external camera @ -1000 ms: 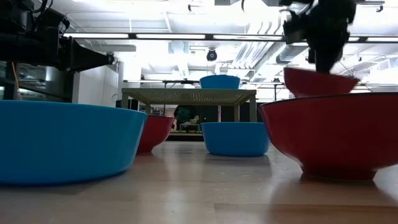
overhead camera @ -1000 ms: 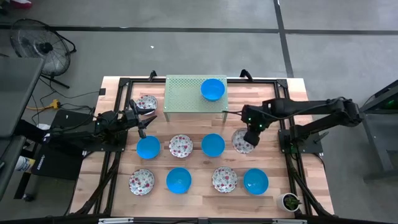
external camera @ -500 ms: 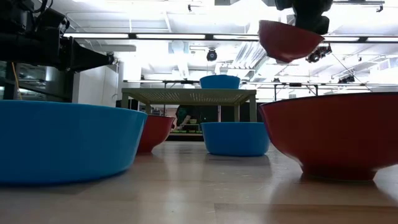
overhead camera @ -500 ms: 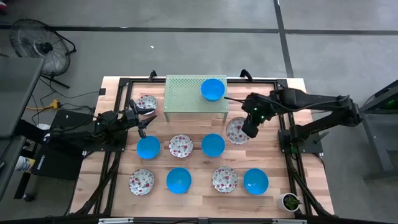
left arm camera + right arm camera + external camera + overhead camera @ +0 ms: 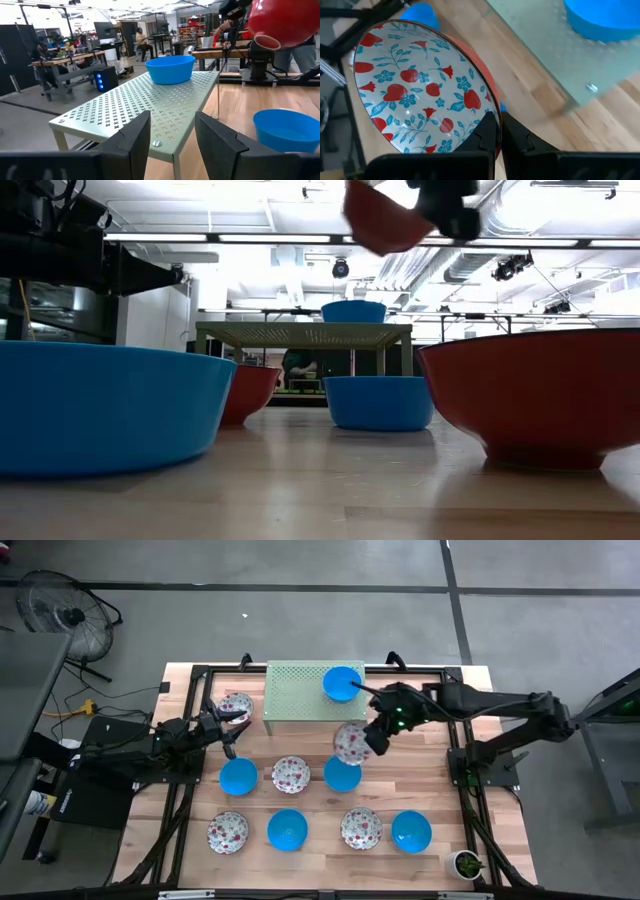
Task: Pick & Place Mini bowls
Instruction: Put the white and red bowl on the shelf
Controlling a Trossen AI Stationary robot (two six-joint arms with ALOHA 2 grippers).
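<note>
My right gripper (image 5: 368,740) is shut on a floral mini bowl (image 5: 350,744), white inside and red outside, held in the air just in front of the pale green rack (image 5: 300,692). The bowl hangs over a blue bowl (image 5: 342,778) on the table. Another blue bowl (image 5: 342,683) sits on the rack's top. Several more blue and floral mini bowls stand in two rows on the wooden table, among them a floral one (image 5: 291,775). My left gripper (image 5: 228,735) waits open at the table's left, beside a floral bowl (image 5: 235,706), with nothing between its fingers (image 5: 131,140). My right gripper pinches the floral bowl's rim (image 5: 489,107) between its two fingers, one finger (image 5: 486,131) on the patterned inside and the other on the red outer wall. The fingers slant down from the table's right side. The bowl is lifted clear and tilted (image 5: 385,220).
The rack stands on thin legs at the table's far middle, its left part bare. Black frame rails (image 5: 462,790) run along both sides of the table. A small potted plant (image 5: 467,863) stands at the near right corner. A fan (image 5: 60,615) is on the floor.
My right gripper has risen and gone toward the table's left and the rack, staying shut on the floral bowl. The bowl has been carried up from just above the table at the right and has tipped over to a slant.
</note>
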